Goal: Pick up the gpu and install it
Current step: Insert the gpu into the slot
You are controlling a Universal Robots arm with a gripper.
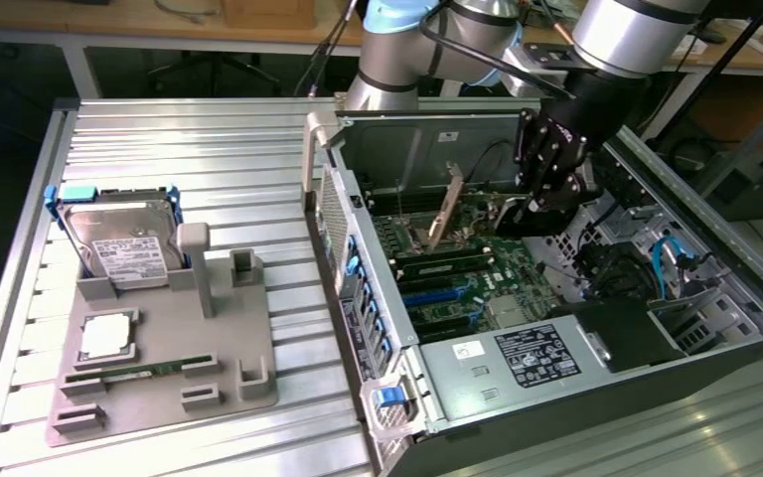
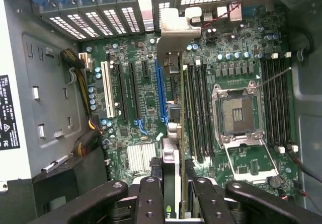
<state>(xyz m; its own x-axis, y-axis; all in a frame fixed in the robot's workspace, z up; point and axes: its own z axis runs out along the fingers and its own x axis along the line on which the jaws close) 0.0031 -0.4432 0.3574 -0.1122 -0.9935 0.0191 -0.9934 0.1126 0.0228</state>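
Observation:
My gripper (image 1: 525, 211) is inside the open computer case (image 1: 699, 288), shut on the gpu (image 1: 468, 214). The card hangs edge-on above the motherboard (image 1: 481, 283), its metal end bracket (image 1: 445, 204) pointing toward the case's rear wall. In the wrist view the gpu (image 2: 172, 158) runs as a thin edge from between my two dark fingers (image 2: 150, 199) up to its silver bracket (image 2: 177, 26). It hovers close beside the blue expansion slot (image 2: 161, 90). I cannot tell whether it touches the board.
On the exterior view's left, a grey holder (image 1: 229, 348) carries a hard drive (image 1: 123, 243), a processor (image 1: 106, 336) and a memory stick (image 1: 136, 371). Inside the case are the power supply (image 1: 515, 360), cables (image 1: 620, 263), memory slots (image 2: 193, 108) and an open processor socket (image 2: 236, 113).

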